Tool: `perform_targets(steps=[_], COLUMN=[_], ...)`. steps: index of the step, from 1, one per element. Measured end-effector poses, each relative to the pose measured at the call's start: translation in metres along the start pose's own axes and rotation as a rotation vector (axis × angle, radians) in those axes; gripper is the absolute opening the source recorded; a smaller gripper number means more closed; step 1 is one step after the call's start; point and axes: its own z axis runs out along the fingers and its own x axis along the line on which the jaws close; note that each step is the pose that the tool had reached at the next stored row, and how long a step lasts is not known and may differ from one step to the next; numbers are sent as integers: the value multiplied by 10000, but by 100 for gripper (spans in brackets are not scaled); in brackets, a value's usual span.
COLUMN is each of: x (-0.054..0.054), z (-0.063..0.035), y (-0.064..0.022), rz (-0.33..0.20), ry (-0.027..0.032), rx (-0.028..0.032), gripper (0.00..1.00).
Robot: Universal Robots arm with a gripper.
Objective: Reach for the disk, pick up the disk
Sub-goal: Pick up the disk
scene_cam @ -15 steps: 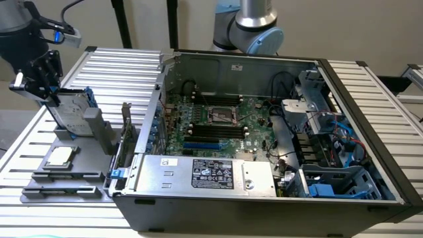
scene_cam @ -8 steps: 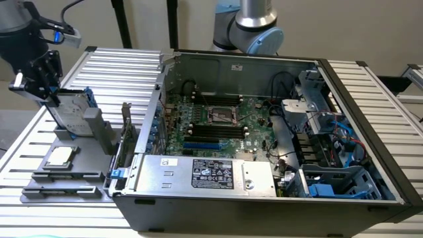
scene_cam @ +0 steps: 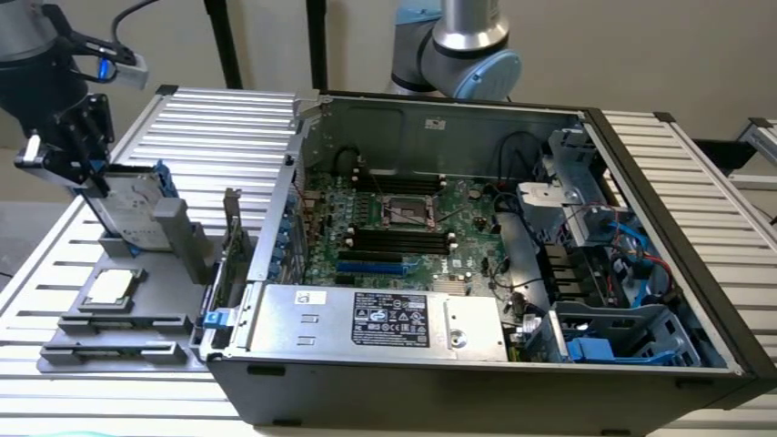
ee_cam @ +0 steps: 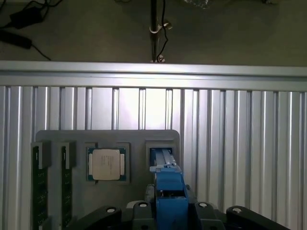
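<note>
The disk [scene_cam: 131, 214] is a silver-grey drive with a white label and blue rails. It stands upright at the exterior view's left, its lower end at a slot of the grey holder [scene_cam: 122, 320]. My gripper [scene_cam: 87, 175] comes down from above and is shut on its upper end. In the wrist view the disk's blue rail edge [ee_cam: 169, 188] runs from the holder's slot straight into my gripper [ee_cam: 170, 213], with dark fingers pressed on both sides.
A small square silver chip [scene_cam: 107, 287] [ee_cam: 106, 164] lies in the holder beside the disk's slot, and memory sticks [ee_cam: 36, 184] stand further along. An open computer case [scene_cam: 486, 273] fills the ribbed metal table's middle. An arm's base [scene_cam: 456, 45] rises behind it.
</note>
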Motion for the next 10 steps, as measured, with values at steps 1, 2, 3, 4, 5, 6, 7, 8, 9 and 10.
perform_targets(steps=[1, 2, 3, 4, 5, 6, 7, 8, 9, 10], x=[1, 4, 7, 9, 11, 14, 15, 15, 15, 16], z=[0, 1, 1, 1, 1, 1, 1, 1, 1, 1], y=[0, 0, 0, 0, 0, 0, 0, 0, 0, 0], rz=[6, 9, 13, 18, 23, 27, 31, 32, 32, 32], ry=[0, -1, 0, 0, 0, 1, 0, 0, 0, 0], rx=[0, 1, 1, 0, 0, 0, 0, 1, 1, 1], gripper=[33, 33, 33, 33, 33, 33, 33, 33, 33, 33])
